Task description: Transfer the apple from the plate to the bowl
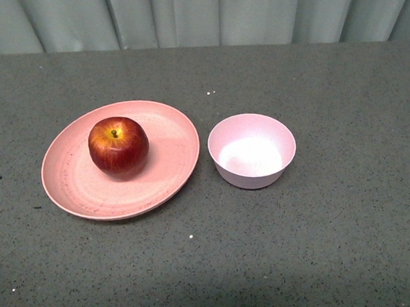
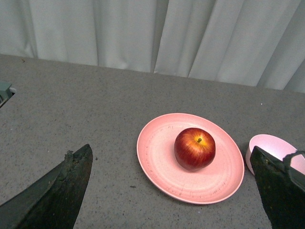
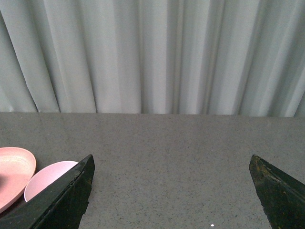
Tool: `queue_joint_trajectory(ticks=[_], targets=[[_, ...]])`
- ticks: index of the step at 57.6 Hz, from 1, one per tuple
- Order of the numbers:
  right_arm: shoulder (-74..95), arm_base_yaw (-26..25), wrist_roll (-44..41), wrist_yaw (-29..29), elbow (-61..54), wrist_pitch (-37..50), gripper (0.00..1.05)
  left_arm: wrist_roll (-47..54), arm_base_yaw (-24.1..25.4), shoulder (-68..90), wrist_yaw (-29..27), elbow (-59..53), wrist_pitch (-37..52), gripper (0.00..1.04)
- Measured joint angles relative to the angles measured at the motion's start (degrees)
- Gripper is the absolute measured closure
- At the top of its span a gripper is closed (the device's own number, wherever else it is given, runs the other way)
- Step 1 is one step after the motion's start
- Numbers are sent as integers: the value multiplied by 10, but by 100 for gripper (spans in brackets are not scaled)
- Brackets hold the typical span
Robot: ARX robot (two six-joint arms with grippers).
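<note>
A glossy dark-red apple (image 1: 119,146) with a yellow patch at its stem rests upright on the salmon-pink plate (image 1: 77,187), left of centre on the table. Just right of the plate stands the small pale lilac bowl (image 1: 252,150), with nothing in it. Neither arm shows in the front view. In the left wrist view the apple (image 2: 194,148) and plate (image 2: 162,167) lie ahead of my left gripper (image 2: 171,155), which is open and holds nothing; the bowl (image 2: 274,148) peeks out behind one finger. My right gripper (image 3: 171,162) is open over bare table, with the bowl (image 3: 45,179) and plate (image 3: 14,167) off to one side.
The table (image 1: 344,242) is dark grey speckled stone with a few white crumbs (image 1: 190,236). A pale pleated curtain (image 1: 198,9) hangs along its far edge. A small grey-green object (image 2: 4,90) shows at the frame's edge in the left wrist view.
</note>
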Motion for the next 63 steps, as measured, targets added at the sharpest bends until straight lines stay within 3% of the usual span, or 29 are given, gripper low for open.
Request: queue_joint_trajectory(ticks=[6, 12, 19, 38, 63], targets=[[0, 0, 0, 0, 0, 0, 9, 2, -26, 260, -10, 56, 160, 7], [0, 0, 0, 0, 0, 0, 9, -2, -58, 475, -9, 130, 202, 7], [0, 0, 0, 0, 0, 0, 9, -4, -94, 613, -21, 203, 208, 7], [0, 0, 0, 0, 0, 0, 9, -5, -141, 782, -33, 335, 189, 7], [0, 0, 0, 0, 0, 0, 9, -24, -165, 889, -55, 414, 165, 7]])
